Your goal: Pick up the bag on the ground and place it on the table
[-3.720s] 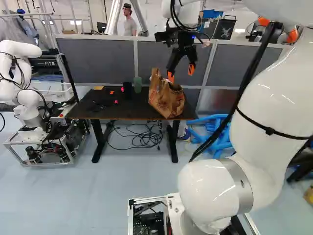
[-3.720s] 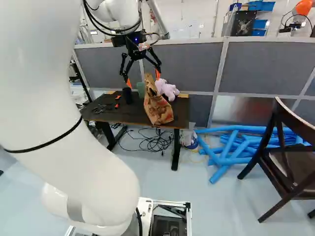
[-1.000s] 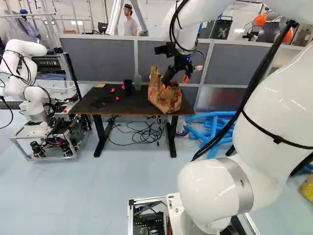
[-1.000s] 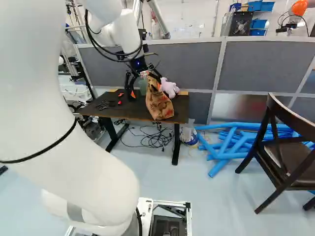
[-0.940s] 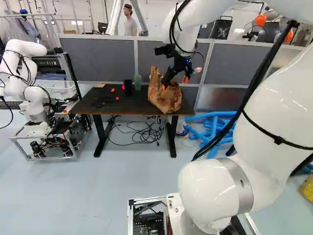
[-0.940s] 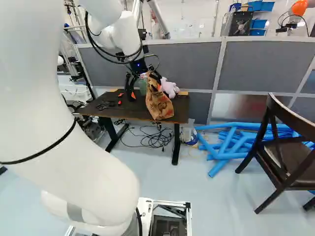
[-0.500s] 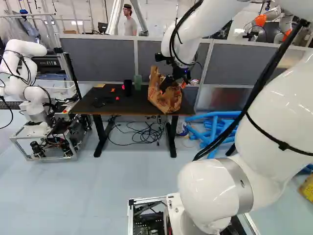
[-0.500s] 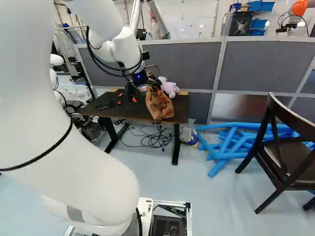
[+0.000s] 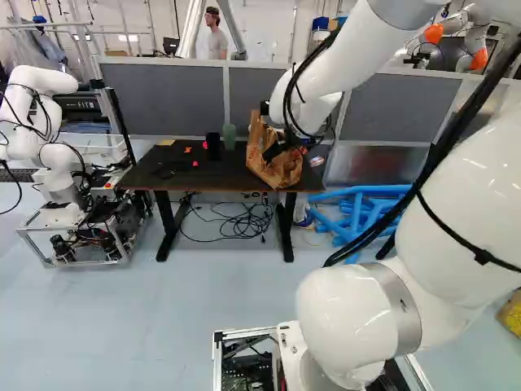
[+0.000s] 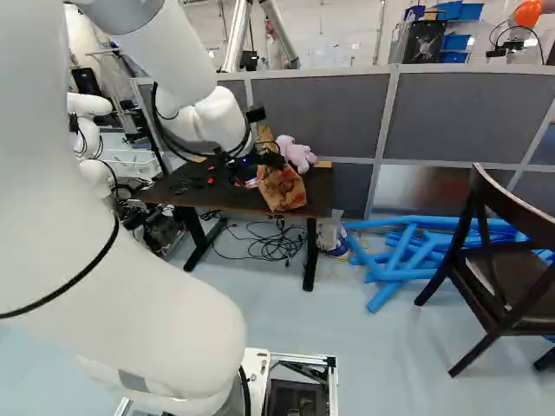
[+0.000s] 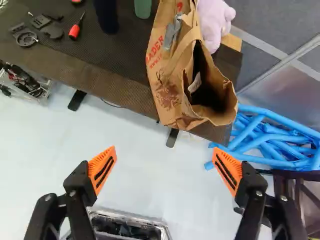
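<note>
Since bag (image 11: 167,95) rests on table (image 11: 117,87), I have gripper (image 11: 164,148) spread wide, empty: likely nothing left to carry.

I see a dark-topped table (image 11: 110,82) w/ blk legs. At its nr edge I've got the brown paper bag (image 11: 172,95), mouth open. Pale purple plush (image 11: 212,22) sits just beside it, w/ a tan block (image 11: 231,42) nr the plush. Other side of bag: green container (image 11: 143,7), then dk cylinder (image 11: 106,17), red-handled screwdriver (image 11: 74,31), misc. blk parts (image 11: 52,31), plus a sm. orange pc. (image 9: 188,149).
</note>
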You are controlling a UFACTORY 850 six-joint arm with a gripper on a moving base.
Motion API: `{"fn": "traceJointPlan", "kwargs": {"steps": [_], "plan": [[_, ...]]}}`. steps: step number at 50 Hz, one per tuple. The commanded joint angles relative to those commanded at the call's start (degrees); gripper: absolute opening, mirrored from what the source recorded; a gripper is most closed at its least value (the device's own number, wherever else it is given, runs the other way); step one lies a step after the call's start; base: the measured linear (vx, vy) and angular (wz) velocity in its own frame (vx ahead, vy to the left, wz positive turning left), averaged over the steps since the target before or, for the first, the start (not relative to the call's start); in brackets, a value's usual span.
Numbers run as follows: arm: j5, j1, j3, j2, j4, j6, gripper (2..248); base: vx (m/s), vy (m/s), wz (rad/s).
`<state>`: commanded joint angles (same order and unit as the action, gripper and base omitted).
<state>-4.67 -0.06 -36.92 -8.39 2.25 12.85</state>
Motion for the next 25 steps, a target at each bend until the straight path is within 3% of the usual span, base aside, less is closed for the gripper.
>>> {"fn": "traceJointPlan", "kwargs": {"steps": [25], "plan": [[18.83, 0.02, 10.99, -2.62, -0.78, -4.42, 247, 0.0, 0.0, 0.0]]}}
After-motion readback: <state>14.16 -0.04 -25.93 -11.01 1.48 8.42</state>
